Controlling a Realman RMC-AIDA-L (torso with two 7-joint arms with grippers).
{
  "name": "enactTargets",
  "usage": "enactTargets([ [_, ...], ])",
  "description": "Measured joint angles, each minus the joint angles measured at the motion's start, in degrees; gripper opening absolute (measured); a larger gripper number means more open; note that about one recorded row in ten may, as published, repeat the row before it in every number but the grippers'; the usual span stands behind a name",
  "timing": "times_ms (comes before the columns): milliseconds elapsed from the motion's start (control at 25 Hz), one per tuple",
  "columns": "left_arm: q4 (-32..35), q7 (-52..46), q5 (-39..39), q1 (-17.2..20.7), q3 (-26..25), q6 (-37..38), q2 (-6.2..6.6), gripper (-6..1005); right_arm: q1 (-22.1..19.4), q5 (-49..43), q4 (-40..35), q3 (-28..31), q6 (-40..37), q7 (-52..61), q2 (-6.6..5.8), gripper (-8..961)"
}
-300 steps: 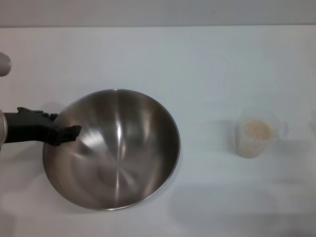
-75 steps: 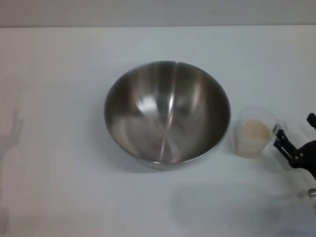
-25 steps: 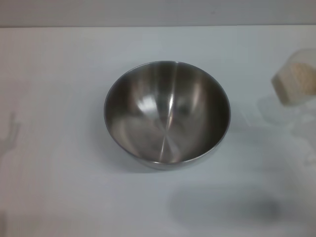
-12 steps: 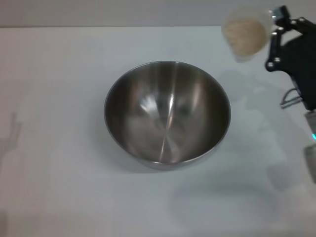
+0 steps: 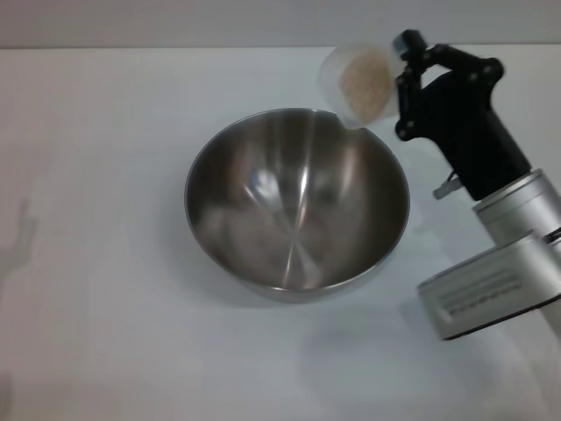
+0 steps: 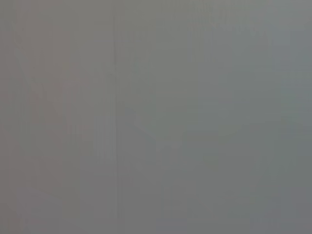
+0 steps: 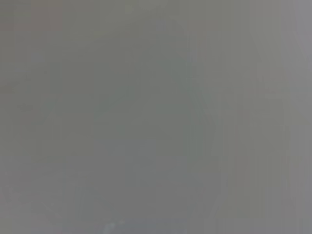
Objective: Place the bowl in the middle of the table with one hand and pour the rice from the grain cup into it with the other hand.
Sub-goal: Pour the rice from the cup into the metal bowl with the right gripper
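Note:
The steel bowl (image 5: 296, 200) stands on the white table (image 5: 105, 333) near its middle, and no grains show inside it. My right gripper (image 5: 401, 83) is shut on the grain cup (image 5: 361, 84) and holds it in the air at the bowl's far right rim. The cup is tilted, its mouth toward the bowl and toward the camera. The rice (image 5: 365, 83) sits inside the cup. The left gripper is out of view. Both wrist views show only plain grey.
My right arm (image 5: 491, 228) reaches in from the right over the table. The table stretches bare to the left of and in front of the bowl.
My right gripper has carried the cup leftward from the far right to the bowl's far rim and tipped it further. The bowl has moved from the left of the table to near its middle.

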Motion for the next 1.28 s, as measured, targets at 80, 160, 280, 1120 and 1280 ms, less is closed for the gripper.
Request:
enactTargets([
  [80,0.03,0.0,0.0,-0.05,0.05,0.0,-0.04,792,-0.15,-1.69,1.78,0.0,1.74,-10.04,0.06,10],
  [160,0.03,0.0,0.0,-0.06,0.11,0.0,-0.05,792,-0.25,-2.62,2.47,0.0,2.78,-15.83,0.06,10],
  [280,0.04,0.0,0.0,-0.16,0.21,-0.01,-0.13,792,-0.35,-3.64,3.29,0.0,4.56,-23.4,0.12,11],
  [1120,0.27,0.0,0.0,-0.66,0.72,-0.12,-0.26,792,-0.83,-11.92,3.2,-0.76,6.74,-46.6,0.15,11],
  [1280,0.27,0.0,0.0,-0.75,0.85,-0.13,-0.26,792,-0.83,-11.79,3.8,-0.69,9.02,-58.36,0.15,11],
])
